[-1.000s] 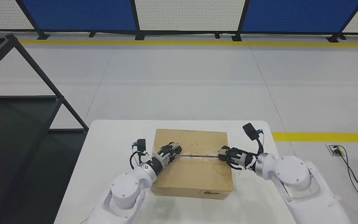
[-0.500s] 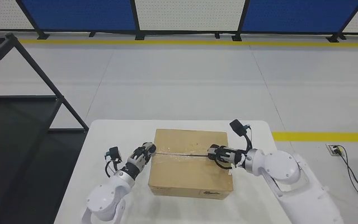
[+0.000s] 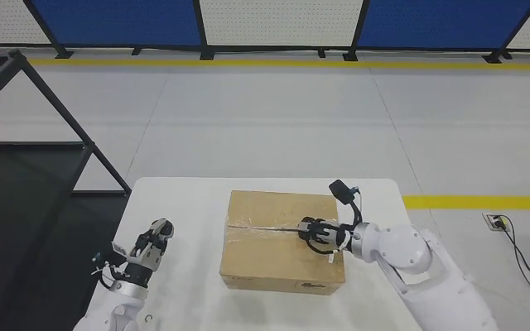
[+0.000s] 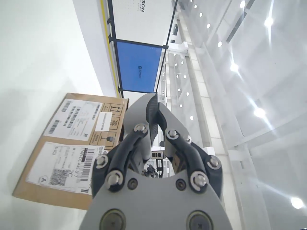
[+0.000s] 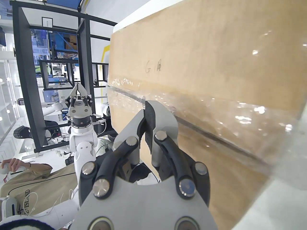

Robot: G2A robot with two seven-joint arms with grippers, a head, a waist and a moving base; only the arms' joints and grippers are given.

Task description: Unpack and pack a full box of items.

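At the middle of the worktop (image 3: 182,199), the sealed box (image 3: 277,256) is touched on its taped seam (image 3: 265,227) by the closed, empty right gripper (image 3: 305,228), seemingly to split the tape, while the closed, empty left gripper (image 3: 160,227) is held clear near the left edge.

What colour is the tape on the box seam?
Clear, glossy tape; shows best in right wrist view.

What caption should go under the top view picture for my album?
Right end effector, shut, at the taped seam of the cardboard box; left end effector apart.
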